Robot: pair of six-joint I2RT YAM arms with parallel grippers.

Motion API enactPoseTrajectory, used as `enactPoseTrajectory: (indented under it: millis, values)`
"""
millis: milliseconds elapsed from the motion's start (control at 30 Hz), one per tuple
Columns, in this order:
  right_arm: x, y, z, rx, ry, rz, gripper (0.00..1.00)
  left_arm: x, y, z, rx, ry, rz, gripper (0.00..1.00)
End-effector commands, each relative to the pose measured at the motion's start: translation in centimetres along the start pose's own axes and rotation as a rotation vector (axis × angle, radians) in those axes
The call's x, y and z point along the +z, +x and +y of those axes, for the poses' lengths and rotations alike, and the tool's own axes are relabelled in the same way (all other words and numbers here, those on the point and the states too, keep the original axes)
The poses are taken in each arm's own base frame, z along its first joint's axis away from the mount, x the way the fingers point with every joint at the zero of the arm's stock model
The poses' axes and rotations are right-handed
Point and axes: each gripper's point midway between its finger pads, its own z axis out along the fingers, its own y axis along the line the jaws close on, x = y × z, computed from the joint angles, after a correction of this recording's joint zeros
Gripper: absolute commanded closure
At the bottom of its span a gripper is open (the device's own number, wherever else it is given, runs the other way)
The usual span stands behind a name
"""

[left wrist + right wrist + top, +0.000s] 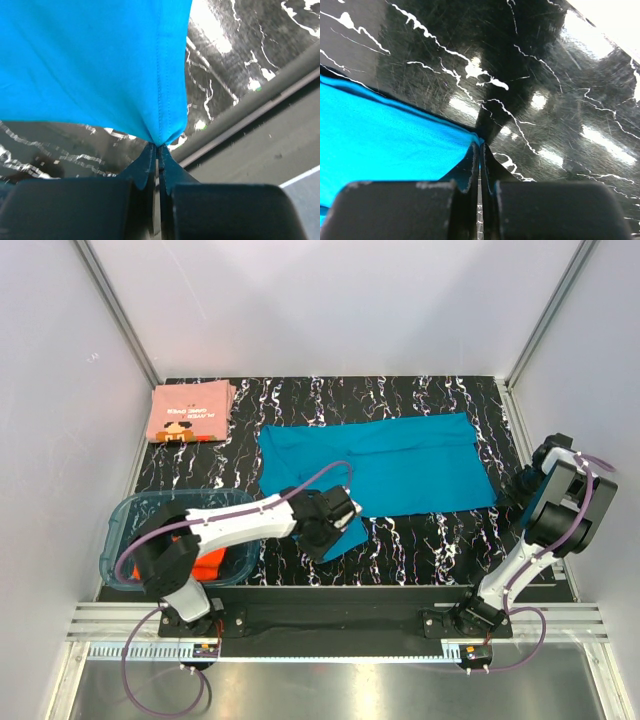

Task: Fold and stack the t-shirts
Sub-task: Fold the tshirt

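Note:
A teal-blue t-shirt (400,465) lies spread flat across the middle of the black marbled table (430,540). My left gripper (345,520) is shut on its near-left corner, and in the left wrist view the hemmed cloth (90,65) bunches into the closed fingertips (158,147). My right gripper (508,498) is shut on the shirt's near-right corner; in the right wrist view the teal edge (380,145) is pinched at the gripper (481,145). A folded salmon-pink t-shirt (190,412) with a dark print rests at the back left. An orange-red t-shirt (210,562) lies in the tub.
The clear blue-tinted tub (125,530) stands at the near left, beside the left arm. White walls and aluminium posts close in the table on three sides. A metal rail (330,625) runs along the near edge.

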Motion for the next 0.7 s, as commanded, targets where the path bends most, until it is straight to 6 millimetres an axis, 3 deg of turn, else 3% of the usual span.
enactPoseTrajectory:
  millis: [0,67,300,467,667]
  values:
    - [-1.0,-0.3,-1.4,-0.031,0.062,-0.032,1.00,-2.9,-0.9,1.3,-0.025,0.020,-0.053,1.00]
    - [-1.3,-0.6,-0.8,-0.038,0.048,-0.039,1.00,-3.9,-2.0,1.9,-0.032,0.021,-0.078,1.00]
    - [-2.9,-1.6,4.1,-0.123,0.000,-0.068,1.00,-6.9,-7.3,5.9,-0.099,-0.003,-0.169,1.00]
    - [-3.7,-2.8,5.6,-0.106,-0.007,-0.066,1.00,-8.7,-11.4,10.1,-0.168,-0.079,-0.248,1.00]
    - [-3.6,-4.3,6.8,-0.118,-0.008,-0.063,1.00,-10.2,-16.1,12.6,-0.220,-0.085,-0.316,1.00]
